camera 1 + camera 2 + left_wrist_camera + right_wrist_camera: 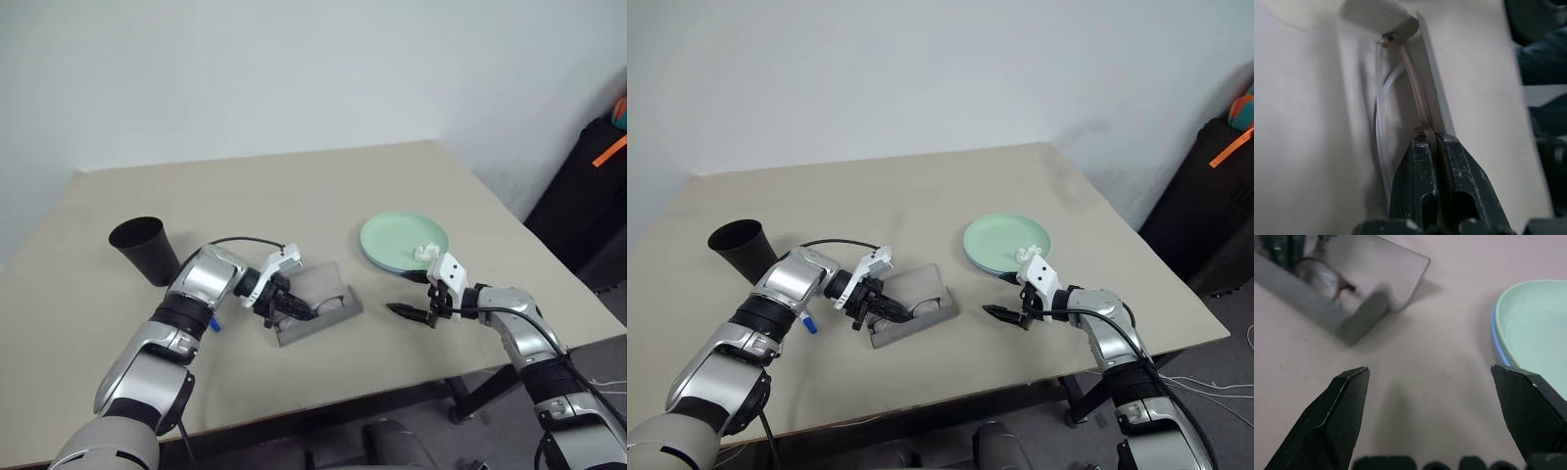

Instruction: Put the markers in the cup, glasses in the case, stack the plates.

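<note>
Head views: your left gripper (294,310) is clenched on the glasses (1400,83) over the open case (328,311), the spot for lowering them in. The cup (145,249) stands far left on the tabletop (294,196). The green plate (402,237) sits stacked on the blue one.

Left wrist view: the fingers (1415,186) pinch the frame at the bridge, so the lenses hang toward the case floor.

Right wrist view: your right gripper (1440,406) is released, empty, waiting between case and plates.
</note>
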